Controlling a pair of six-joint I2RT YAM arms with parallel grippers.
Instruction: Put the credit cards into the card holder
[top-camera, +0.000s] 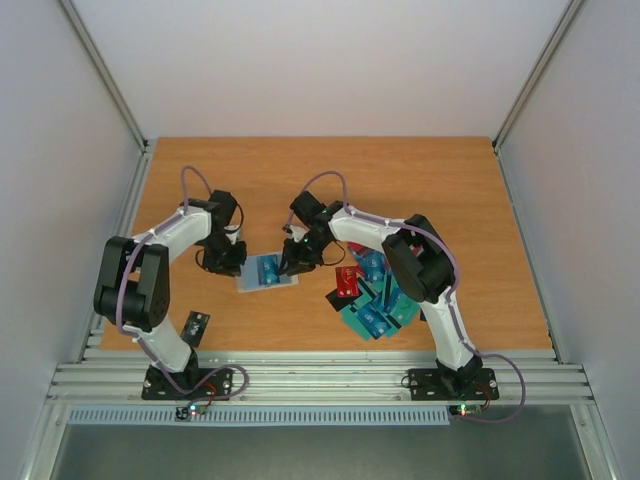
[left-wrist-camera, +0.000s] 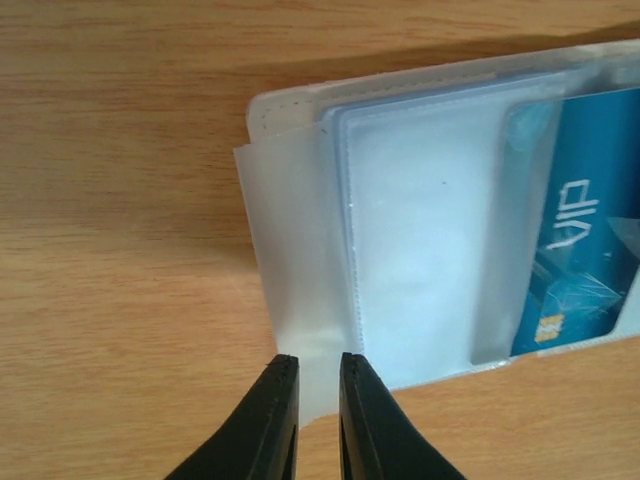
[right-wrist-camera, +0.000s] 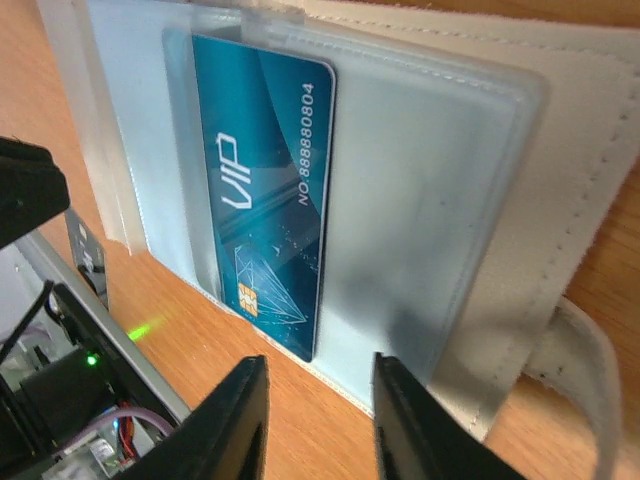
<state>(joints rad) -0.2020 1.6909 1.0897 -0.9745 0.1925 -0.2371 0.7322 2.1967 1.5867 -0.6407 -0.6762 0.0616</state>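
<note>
Left gripper (left-wrist-camera: 318, 362): fingers pointing down at the table (top-camera: 330, 180) with only a narrow slit between them. A corner of the clear sleeve flap (left-wrist-camera: 290, 260) runs into that slit, but I can't see it being squeezed.
Right gripper (right-wrist-camera: 318, 365): fingers standing apart with nothing between them, poised just off the near edge of the sleeves.
Blue card (right-wrist-camera: 265, 200): tucked in a clear pocket of the card holder (right-wrist-camera: 570, 140), "VIP" print facing up. Its long axis runs straight away from the right gripper, chip end nearest the fingers, and in that wrist view it sits at the left side of the pocket.
Card holder: lying open and flat on the table between the two grippers. Its long axis runs left to right with a slight tilt, cream cover underneath and sleeves on top. Its strap (right-wrist-camera: 585, 380) trails off on the right gripper's side.
Loose credit cards (top-camera: 372, 295): a jumbled heap of teal, blue and red, just to the right of the holder and apart from it.
Black card (top-camera: 196, 326): alone by the near edge of the table, left of the holder and well apart from the heap.
Left arm (top-camera: 130, 285): elbow raised high over the near-left edge, forearm reaching forward and right, wrist bent down at the holder's left end.
Right arm (top-camera: 420, 262): elbow hunched above the heap, forearm stretching left, wrist dipping at the holder's right end.
</note>
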